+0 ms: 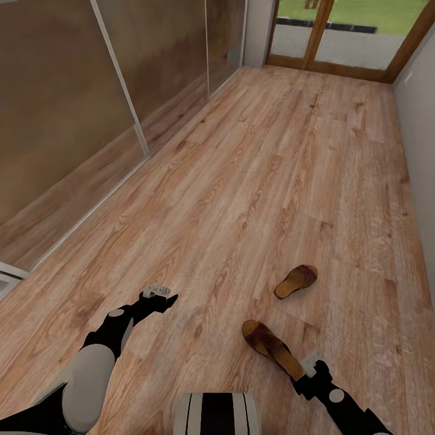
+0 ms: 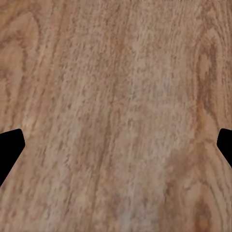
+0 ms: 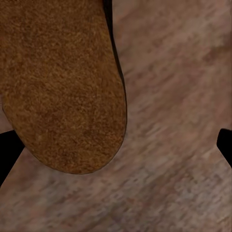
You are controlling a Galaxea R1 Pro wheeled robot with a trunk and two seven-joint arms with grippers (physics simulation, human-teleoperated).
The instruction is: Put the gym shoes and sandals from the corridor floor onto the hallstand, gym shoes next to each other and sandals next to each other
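Two dark brown sandals lie on the corridor floor (image 1: 254, 157) of wood-grain planks. The farther sandal (image 1: 296, 281) is apart from both arms. The nearer sandal (image 1: 272, 348) has its heel right by my right gripper (image 1: 305, 379). In the right wrist view that sandal's tan heel end (image 3: 63, 87) lies between the spread fingers, closer to one fingertip (image 3: 7, 152), and my right gripper (image 3: 116, 150) is open. My left gripper (image 1: 166, 299) hovers over bare planks, and in the left wrist view it (image 2: 116, 150) is open with nothing in it. The gym shoes and the hallstand are out of view.
Glass panels (image 1: 72, 103) with pale frames line the left side. Wood-framed glass doors (image 1: 326, 36) close the far end. A grey wall (image 1: 420, 151) runs along the right. My trunk (image 1: 217, 414) shows at the lower edge.
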